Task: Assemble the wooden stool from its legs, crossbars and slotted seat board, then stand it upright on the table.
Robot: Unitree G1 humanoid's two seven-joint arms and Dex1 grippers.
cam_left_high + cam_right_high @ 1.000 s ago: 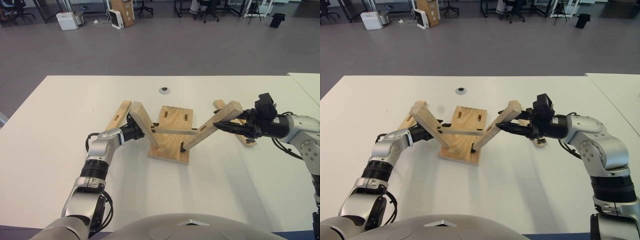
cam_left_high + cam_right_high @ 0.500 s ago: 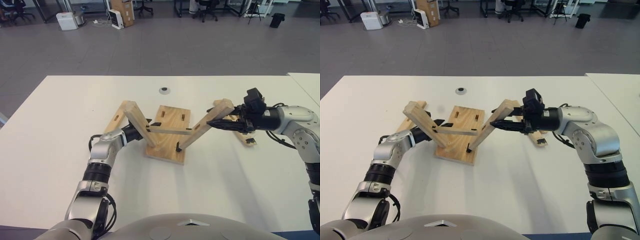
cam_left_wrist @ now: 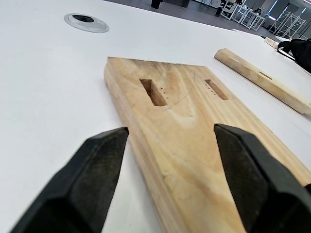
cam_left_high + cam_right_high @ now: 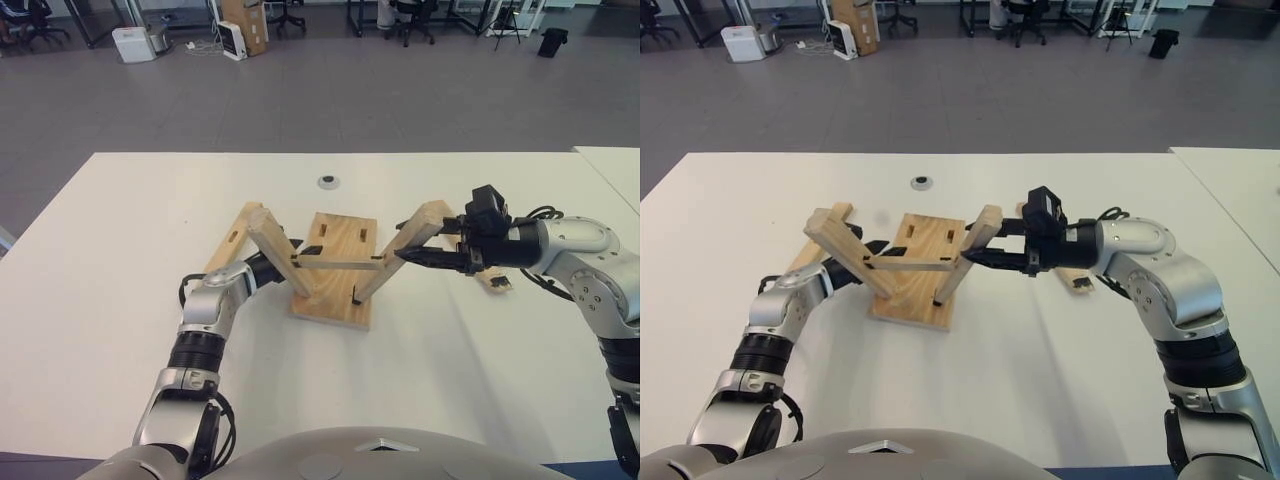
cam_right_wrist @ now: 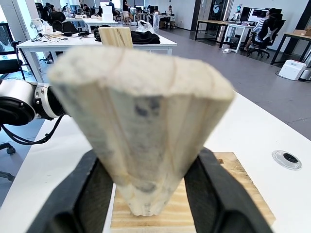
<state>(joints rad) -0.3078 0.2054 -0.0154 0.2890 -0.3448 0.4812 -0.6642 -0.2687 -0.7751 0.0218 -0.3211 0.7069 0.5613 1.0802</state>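
Right gripper (image 5: 150, 165): clamped on the upper part of the right leg (image 4: 378, 275), one finger on each side, holding it slanted over the board.
Left gripper (image 3: 168, 130): fingers spread wide with nothing between the tips. It sits just beside the left leg (image 4: 282, 252); I cannot tell whether it touches.
Crossbar (image 4: 340, 266): spans between the two legs, but its right end is not yet fitted into the right leg.
Leg position: the legs splay outward at the top, and their lower ends come down at the slotted seat board (image 4: 330, 300). I cannot tell whether they are seated in it.
Seat board: lies flat on the table (image 4: 450, 380). The two far slots (image 3: 154, 92) are open and unfilled.
Spare legs: one lies flat beyond the left leg (image 4: 232, 238); another lies beyond the right gripper (image 3: 262, 80).
Done, by my reading: the crossbar is fitted to the left leg only.
Left: join the right leg to the crossbar, press this frame into its slots, build and fit the second pair, then turn the stool upright. That puts the task somewhat short of halfway.
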